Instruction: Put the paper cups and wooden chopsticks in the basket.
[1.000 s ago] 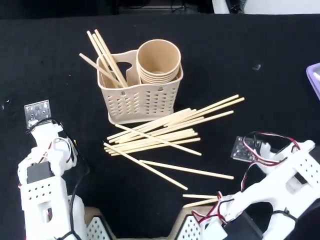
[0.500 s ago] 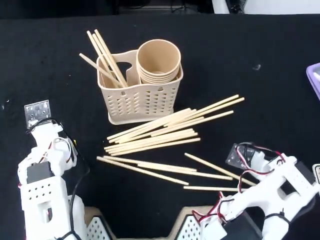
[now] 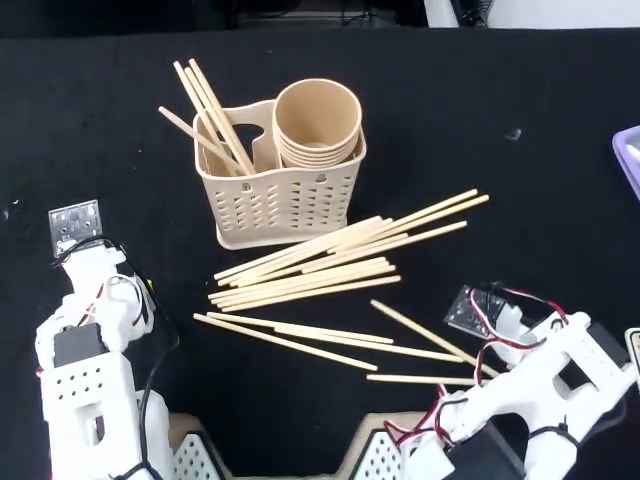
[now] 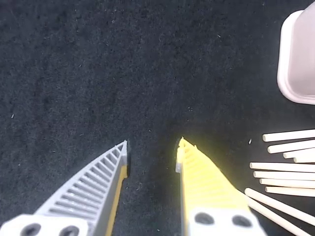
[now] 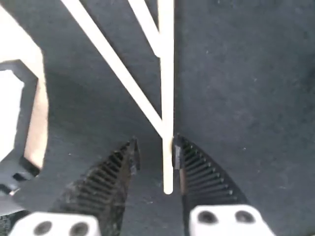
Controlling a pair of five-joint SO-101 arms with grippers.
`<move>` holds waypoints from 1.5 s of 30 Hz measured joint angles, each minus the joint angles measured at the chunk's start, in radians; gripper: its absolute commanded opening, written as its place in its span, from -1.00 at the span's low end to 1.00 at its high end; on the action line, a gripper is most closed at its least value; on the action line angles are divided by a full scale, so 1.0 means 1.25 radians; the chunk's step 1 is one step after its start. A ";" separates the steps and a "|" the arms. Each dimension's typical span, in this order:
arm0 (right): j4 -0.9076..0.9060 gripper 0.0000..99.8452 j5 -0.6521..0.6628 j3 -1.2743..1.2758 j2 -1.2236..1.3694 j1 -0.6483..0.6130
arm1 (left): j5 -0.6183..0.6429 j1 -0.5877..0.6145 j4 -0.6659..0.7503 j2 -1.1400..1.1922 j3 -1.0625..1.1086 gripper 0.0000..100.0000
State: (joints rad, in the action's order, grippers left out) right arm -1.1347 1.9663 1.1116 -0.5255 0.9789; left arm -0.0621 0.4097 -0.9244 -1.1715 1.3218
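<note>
"Where are the cups (image 3: 317, 120)?"

"In the basket (image 3: 280, 200), at 11 o'clock on the table (image 3: 500, 80) (a few sticks (image 3: 208, 110) stand there too). A pile (image 3: 310, 272) lies in the middle."

"The grippers?"

"Left gripper (image 4: 153, 142): partly open, empty. Right gripper (image 5: 154, 142): partly open around one stick (image 5: 167, 98), not squeezing it."

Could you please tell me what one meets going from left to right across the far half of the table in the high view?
chopsticks standing in the basket → paper cups stacked in the same basket → pale speck on the black cloth → purple object at the picture's edge
</note>
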 measured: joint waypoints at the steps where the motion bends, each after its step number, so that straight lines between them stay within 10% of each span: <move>1: 0.000 -0.76 0.000 0.000 0.000 0.000 | 0.000 0.000 0.000 0.000 0.000 -0.66; 26: 0.260 -0.98 -0.002 0.115 -0.010 -0.028 | 0.000 0.000 0.000 0.000 0.000 -0.66; 45: -0.295 -0.98 -0.005 -0.347 -0.001 -0.027 | 0.000 0.000 0.000 0.000 0.000 -0.66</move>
State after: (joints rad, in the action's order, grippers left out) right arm -1.5029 1.9601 0.6774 -0.5271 0.9452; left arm -0.0621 0.4097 -0.9244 -1.1715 1.3218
